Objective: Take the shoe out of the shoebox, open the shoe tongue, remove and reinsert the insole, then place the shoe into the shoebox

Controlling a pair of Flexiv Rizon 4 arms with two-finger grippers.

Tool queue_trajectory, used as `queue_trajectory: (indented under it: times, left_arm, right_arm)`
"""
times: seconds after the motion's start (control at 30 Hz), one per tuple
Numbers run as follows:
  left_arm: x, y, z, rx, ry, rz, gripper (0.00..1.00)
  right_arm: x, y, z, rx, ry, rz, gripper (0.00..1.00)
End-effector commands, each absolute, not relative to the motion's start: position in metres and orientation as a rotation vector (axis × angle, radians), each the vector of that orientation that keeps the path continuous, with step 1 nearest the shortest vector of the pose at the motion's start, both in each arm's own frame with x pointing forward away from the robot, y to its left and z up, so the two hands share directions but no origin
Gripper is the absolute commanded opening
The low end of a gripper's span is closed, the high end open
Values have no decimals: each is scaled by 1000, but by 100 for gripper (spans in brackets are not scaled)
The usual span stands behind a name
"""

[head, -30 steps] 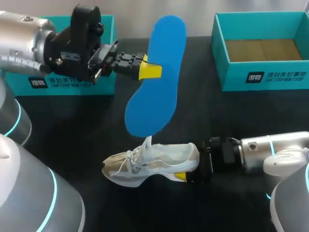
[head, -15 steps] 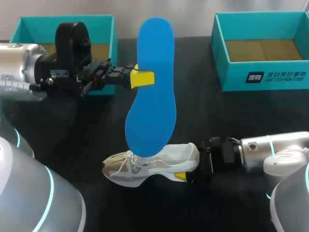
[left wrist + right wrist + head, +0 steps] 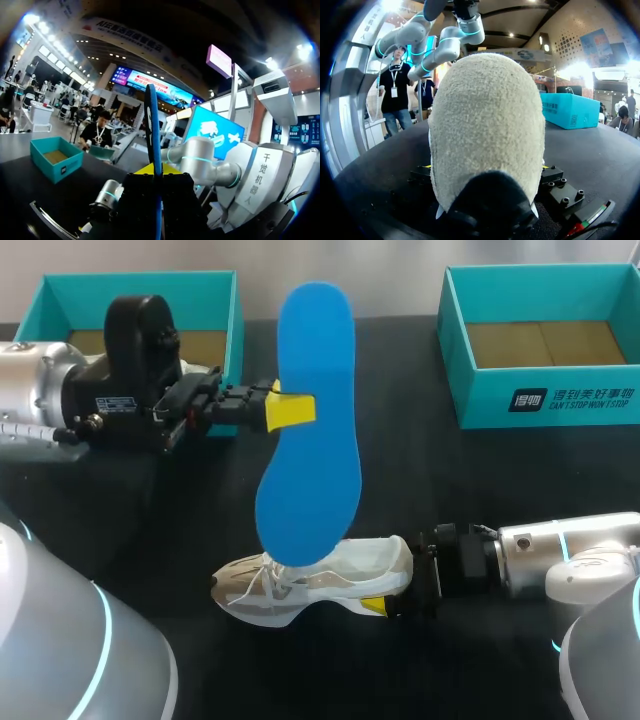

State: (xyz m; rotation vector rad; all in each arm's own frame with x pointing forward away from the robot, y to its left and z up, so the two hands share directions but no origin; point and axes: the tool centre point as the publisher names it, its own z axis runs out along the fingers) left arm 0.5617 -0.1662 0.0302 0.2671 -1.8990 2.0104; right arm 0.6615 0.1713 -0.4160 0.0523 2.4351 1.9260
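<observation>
A blue insole (image 3: 310,430) hangs nearly upright over the table, and my left gripper (image 3: 290,412) is shut on its edge about halfway up. The insole's lower end overlaps the opening of the white mesh shoe (image 3: 300,585), which stands on its sole on the black table. My right gripper (image 3: 395,582) is shut on the shoe's heel, with one yellow fingertip (image 3: 373,606) showing. In the left wrist view the insole (image 3: 153,125) is seen edge-on between the pads. The beige heel (image 3: 487,130) fills the right wrist view.
An open teal shoebox (image 3: 540,400) stands at the back right. A second teal box (image 3: 228,310) stands at the back left, behind my left arm. The bare black tabletop (image 3: 150,530) lies around the shoe.
My left arm has drawn back to the left and the insole has swung more upright. Its lower end has come down to the shoe's opening. The right arm and the shoe have kept still.
</observation>
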Motion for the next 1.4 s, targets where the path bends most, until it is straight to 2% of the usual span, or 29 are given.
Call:
queue_trajectory:
  times: [0.03,0.37,0.4,0.43,1.03,1.4]
  left_arm:
    - [564,-166,28,267,-1901,2002,0]
    - [564,-165,28,262,-1899,2003,0]
    - [564,-165,28,262,-1899,2003,0]
    - [564,-165,28,262,-1899,2003,0]
    - [564,-165,28,262,-1899,2003,0]
    - [564,-165,28,262,-1899,2003,0]
  right_arm:
    - [660,172,-415,53,2440,1921,0]
    - [660,169,-416,62,2425,1920,0]
    - [659,168,-415,75,2419,1918,40]
    - [659,168,-415,84,2424,1910,100]
    - [649,130,-387,237,2708,1578,100]
    - [648,118,-361,362,3034,1080,100]
